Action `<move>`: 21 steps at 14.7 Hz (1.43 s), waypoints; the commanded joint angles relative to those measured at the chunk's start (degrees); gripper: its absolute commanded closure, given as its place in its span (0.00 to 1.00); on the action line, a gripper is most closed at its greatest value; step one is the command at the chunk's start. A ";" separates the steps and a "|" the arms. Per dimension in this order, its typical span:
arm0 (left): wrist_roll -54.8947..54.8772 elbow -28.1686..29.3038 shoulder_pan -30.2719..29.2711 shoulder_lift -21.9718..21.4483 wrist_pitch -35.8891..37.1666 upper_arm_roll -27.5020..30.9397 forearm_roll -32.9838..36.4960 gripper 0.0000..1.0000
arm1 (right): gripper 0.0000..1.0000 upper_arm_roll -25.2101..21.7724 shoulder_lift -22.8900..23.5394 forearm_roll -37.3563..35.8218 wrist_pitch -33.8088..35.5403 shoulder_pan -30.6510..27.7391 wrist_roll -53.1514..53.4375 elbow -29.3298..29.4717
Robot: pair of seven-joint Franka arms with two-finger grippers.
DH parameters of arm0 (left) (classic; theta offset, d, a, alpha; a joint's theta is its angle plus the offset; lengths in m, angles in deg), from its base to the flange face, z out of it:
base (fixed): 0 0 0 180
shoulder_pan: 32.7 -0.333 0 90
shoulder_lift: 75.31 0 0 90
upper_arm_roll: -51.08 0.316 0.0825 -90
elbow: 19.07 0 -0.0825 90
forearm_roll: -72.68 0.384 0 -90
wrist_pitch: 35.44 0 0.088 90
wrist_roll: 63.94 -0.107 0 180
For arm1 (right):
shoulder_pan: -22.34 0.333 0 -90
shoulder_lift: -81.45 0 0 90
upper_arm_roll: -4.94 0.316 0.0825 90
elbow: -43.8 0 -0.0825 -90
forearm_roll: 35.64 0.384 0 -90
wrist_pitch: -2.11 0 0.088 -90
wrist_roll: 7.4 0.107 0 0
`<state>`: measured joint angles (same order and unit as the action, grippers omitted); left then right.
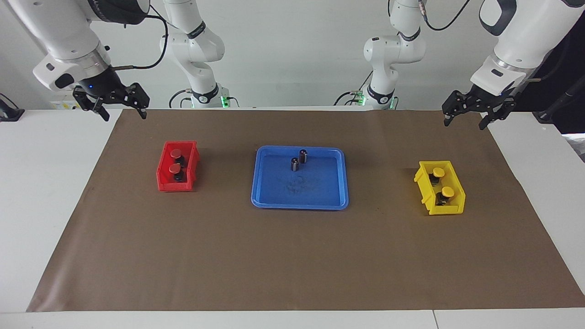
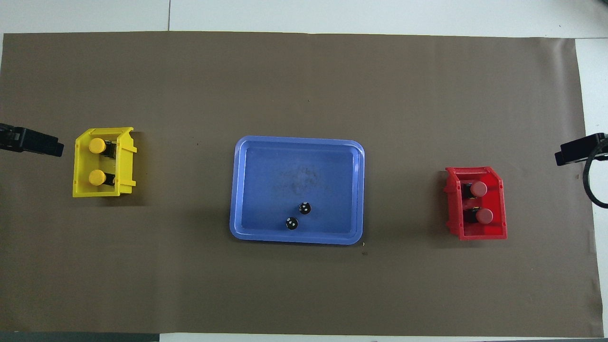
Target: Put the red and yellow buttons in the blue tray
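Red buttons [image 1: 175, 162], two, in red bin [image 1: 161, 173]; yellow buttons [image 1: 442, 182], two, in yellow bin [image 1: 450, 210]. Blue tray [image 1: 274, 198] mid-table (two dark cylinders [image 1: 298, 160] inside). Left tool [image 1: 467, 119], right tool [image 1: 122, 113]: spread wide, empty, hanging over table edges.

arms [image 1: 516, 41]: white shells, dark joint bands | black cables | black jaws | green base lights

One camera faces the robots from high; another looks steeply down; both apparently share the whole brown mat [image 1: 292, 256]
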<state>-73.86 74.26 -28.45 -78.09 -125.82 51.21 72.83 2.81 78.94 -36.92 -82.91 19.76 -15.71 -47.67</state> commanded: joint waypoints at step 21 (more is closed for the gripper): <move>-0.46 1.94 -0.38 -1.88 -1.47 0.31 1.26 0.00 | 0.03 0.19 0.31 0.23 -1.90 0.12 0.23 -1.60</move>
<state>-73.86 74.37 -28.56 -78.47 -126.04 51.29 72.89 2.88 79.17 -36.92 -83.13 19.78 -15.71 -47.80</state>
